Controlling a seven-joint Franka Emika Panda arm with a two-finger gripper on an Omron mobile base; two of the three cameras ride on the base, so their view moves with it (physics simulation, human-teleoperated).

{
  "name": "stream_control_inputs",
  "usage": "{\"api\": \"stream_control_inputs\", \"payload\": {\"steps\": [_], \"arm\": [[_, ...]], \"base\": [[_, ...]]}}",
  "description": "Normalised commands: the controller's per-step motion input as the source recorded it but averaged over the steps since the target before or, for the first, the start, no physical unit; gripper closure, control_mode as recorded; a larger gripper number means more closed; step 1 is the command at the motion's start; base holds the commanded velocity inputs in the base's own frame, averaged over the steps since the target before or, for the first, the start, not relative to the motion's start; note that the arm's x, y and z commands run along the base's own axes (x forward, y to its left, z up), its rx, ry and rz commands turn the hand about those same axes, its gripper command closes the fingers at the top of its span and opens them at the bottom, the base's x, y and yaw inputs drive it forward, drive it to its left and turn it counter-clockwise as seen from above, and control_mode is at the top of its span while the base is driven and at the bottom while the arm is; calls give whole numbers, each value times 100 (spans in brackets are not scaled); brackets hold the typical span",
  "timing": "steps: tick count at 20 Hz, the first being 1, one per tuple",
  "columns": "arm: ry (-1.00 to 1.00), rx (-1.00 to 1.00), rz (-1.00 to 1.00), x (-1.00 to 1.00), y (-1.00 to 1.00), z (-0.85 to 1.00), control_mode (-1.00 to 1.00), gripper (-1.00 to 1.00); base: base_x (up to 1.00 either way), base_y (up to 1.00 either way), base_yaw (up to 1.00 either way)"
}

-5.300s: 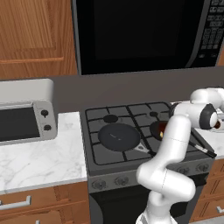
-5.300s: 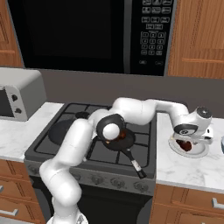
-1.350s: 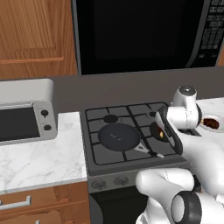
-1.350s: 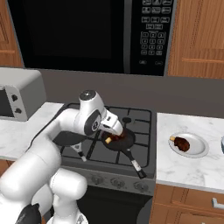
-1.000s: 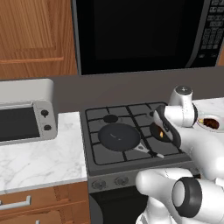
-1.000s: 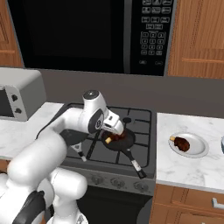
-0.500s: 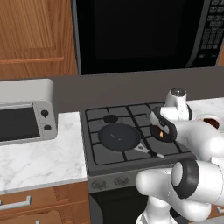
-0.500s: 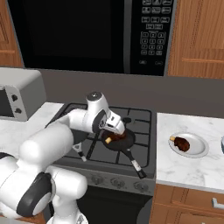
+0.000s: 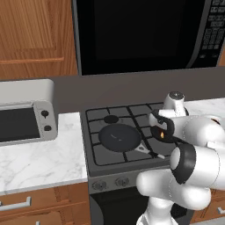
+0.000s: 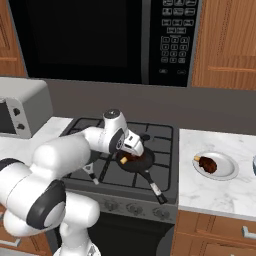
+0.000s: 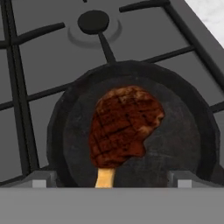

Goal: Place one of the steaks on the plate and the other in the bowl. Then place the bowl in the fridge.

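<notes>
**Claw poised over the steak in the pan**

A dark reddish-brown steak with a charred grid pattern and a pale orange-yellow stub at its lower edge lies in a round black frying pan. The pan is matte, with a low curved wall, and sits on the dark grey gas stove — thin black grates cross the flat stovetop and a round burner cap shows beyond the pan. In the right base view the pan's long black handle points toward the stove's front edge.

The robot's two-finger claw hangs just above the near side of the pan. Its two small grey fingertips stand spread wide, one on each side of the steak's orange-yellow stub, pinching nothing; whether they touch the pan's rim cannot be told. The meat's bulk lies ahead of the tips, between their lines.

In the right base view the second steak — a smaller dark lump with an orange tip — rests on a small round shallow white plate on the white veined marble counter right of the stove, well apart from the claw. A glossy black microwave hangs above, flanked by brown wooden cabinets; a boxy white-grey toaster oven stands on the marble left of the stove.
</notes>
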Motion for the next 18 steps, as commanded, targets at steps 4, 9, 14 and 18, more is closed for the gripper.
{"api": "stream_control_inputs", "payload": {"steps": [4, 9, 14, 18], "arm": [[0, 2, 0, 5, -4, -36, -100, -100], [0, 0, 0, 12, -2, -32, -100, -100], [-3, 0, 0, 30, -4, -18, -100, -100], [-8, 0, 0, 24, -20, -28, -100, -100]], "base": [[0, 0, 0], [0, 0, 0], [0, 0, 0], [0, 0, 0]]}}
